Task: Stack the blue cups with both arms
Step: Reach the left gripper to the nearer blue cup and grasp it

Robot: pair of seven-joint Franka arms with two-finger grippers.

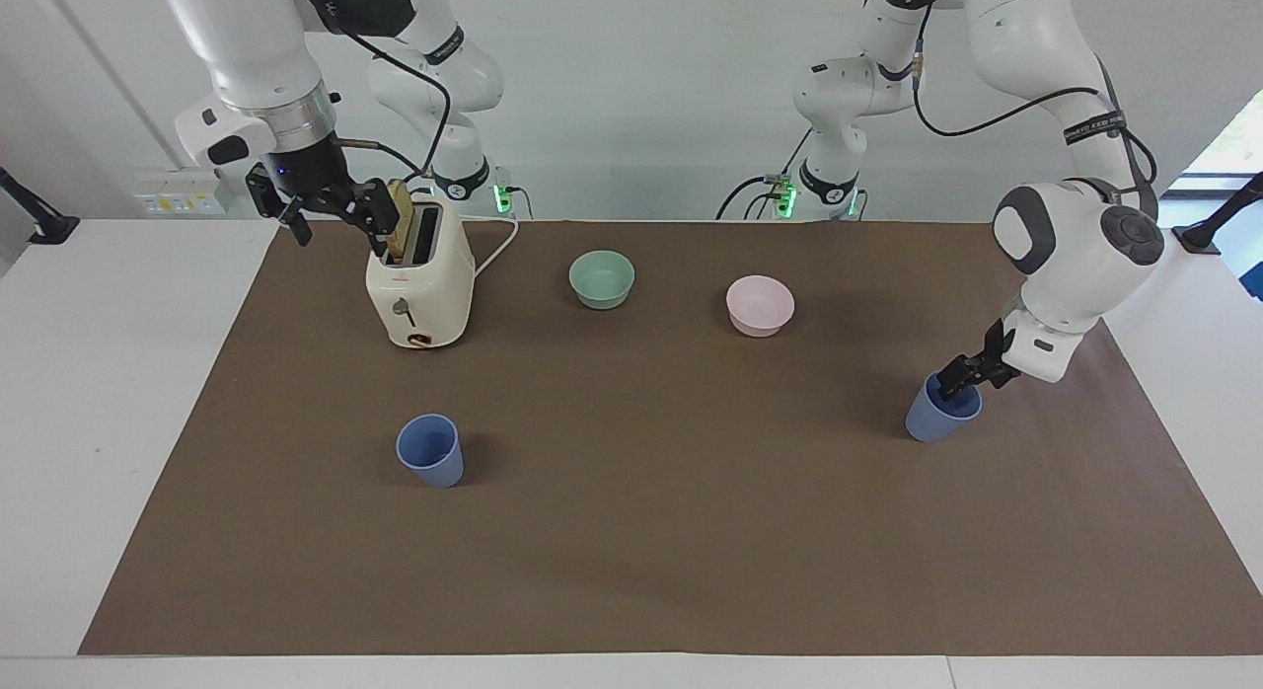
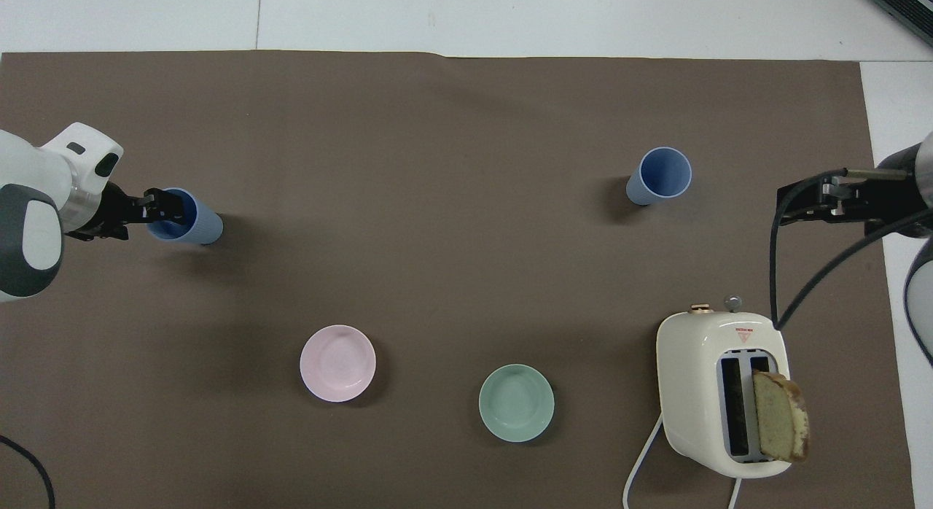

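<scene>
Blue cups, matte, tapered, upright, well apart on brown mat

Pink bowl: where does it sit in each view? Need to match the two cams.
Facing view: pink bowl is in the upper middle, toward the left arm's end of the table, beside the green bowl.
Overhead view: pink bowl is in the lower part, toward the side where the left arm comes in, beside the green bowl.
Shared landmark: the cream toaster, at the right arm's end.
</scene>
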